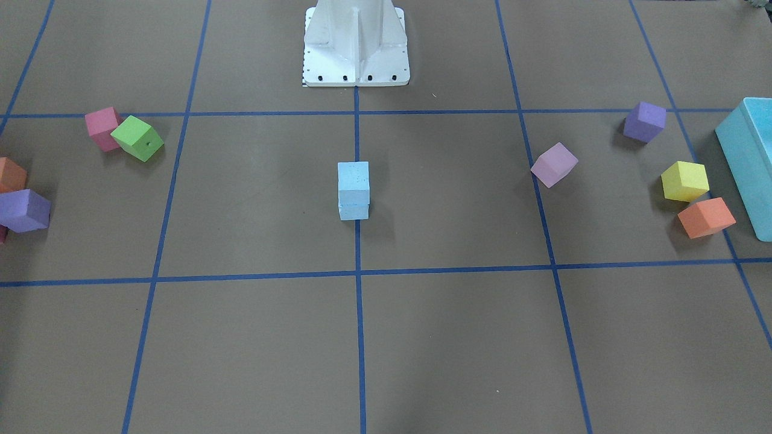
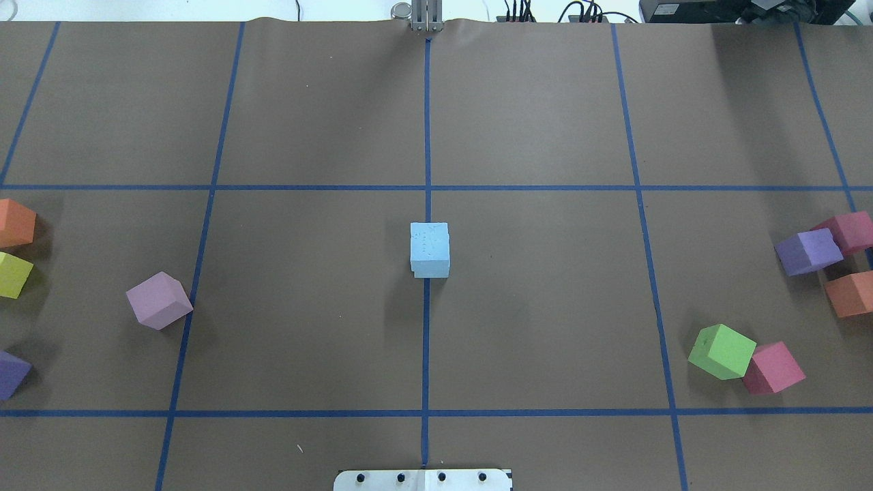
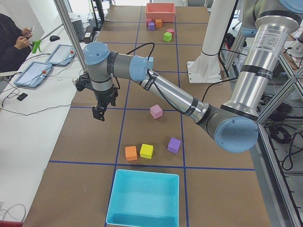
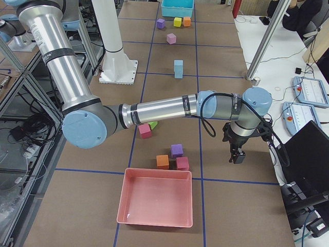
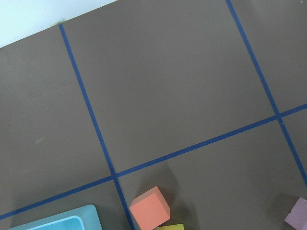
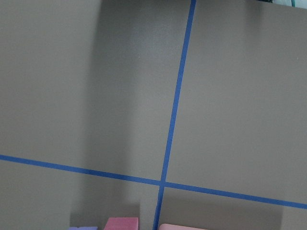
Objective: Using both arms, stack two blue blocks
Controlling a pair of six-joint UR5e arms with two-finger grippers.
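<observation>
The two pale blue blocks stand stacked one on the other on the centre line of the table, the upper block (image 1: 353, 179) on the lower block (image 1: 354, 212). The stack also shows in the overhead view (image 2: 430, 249) and in the exterior right view (image 4: 178, 68). No gripper touches it. My left gripper (image 3: 98, 113) shows only in the exterior left view, raised near the operators' edge. My right gripper (image 4: 236, 156) shows only in the exterior right view, raised near the operators' edge. Both are open.
A turquoise box (image 1: 751, 157) with yellow (image 1: 684, 181), orange (image 1: 705, 217) and purple (image 1: 644, 121) cubes lies on my left side. A pink cube (image 2: 158, 300) lies nearer the middle. Green (image 2: 721, 351), red (image 2: 773, 368) and purple (image 2: 808, 251) cubes and a pink tray (image 4: 156, 203) lie on my right. The white base stand (image 1: 356, 42) is behind the stack.
</observation>
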